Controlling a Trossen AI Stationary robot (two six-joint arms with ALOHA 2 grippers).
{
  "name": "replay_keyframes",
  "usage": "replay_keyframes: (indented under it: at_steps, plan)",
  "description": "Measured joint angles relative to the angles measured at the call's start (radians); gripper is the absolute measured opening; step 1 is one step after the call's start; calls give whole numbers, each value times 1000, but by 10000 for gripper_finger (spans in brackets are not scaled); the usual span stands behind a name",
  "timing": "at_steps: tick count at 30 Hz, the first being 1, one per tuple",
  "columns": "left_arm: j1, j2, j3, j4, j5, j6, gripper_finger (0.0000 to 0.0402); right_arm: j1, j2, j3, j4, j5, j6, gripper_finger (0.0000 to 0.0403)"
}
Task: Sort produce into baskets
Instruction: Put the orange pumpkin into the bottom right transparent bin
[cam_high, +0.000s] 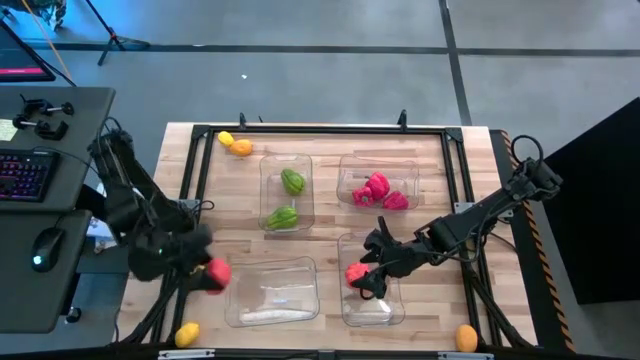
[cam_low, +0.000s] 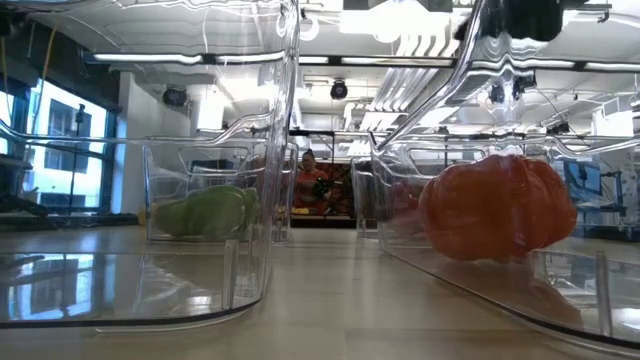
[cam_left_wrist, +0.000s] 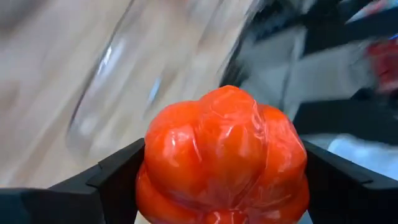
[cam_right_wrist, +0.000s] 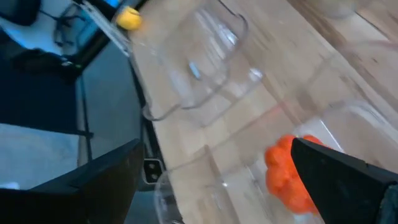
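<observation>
My left gripper (cam_high: 207, 270) is shut on a red-orange lobed produce piece (cam_left_wrist: 224, 155), just left of the near-left basket (cam_high: 275, 292). My right gripper (cam_high: 371, 274) stands open over the near-right basket (cam_high: 372, 305), well above a red piece (cam_high: 355, 272) that lies on the basket's floor. That piece also shows in the low view (cam_low: 495, 205). Two green pieces (cam_high: 287, 198) lie in the far-left basket (cam_high: 268, 165), and red-pink pieces (cam_high: 378, 190) in the far-right basket (cam_high: 350, 165). My left gripper pinches the red-orange piece by two opposite sides (cam_left_wrist: 155, 168), one dark finger (cam_left_wrist: 115, 177) on each. The piece fills the gap between the fingers. It shows above the wooden top, left of the near-left basket.
Loose on the table lie a yellow piece (cam_high: 225, 139) and an orange piece (cam_high: 241, 148) at the far left, a yellow piece (cam_high: 187, 333) at the near left corner and an orange piece (cam_high: 466, 338) at the near right. A desk with a keyboard (cam_high: 25, 175) stands left of the table.
</observation>
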Motion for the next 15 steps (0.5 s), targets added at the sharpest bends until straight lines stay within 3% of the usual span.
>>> replay_keyframes:
  at_steps: [3,8,11,15]
  plan:
    - [101,48,0,102,-16,179,321,0,-17,0,30,18,-5,397]
    - [286,229,0,388,61,491,321,0,-106,0,118,129,-27,397]
    - [395,360,0,615,114,691,321,0,-182,0,185,231,-95,397]
    - [531,528,0,966,202,865,321,19,-254,1,300,451,-237,397]
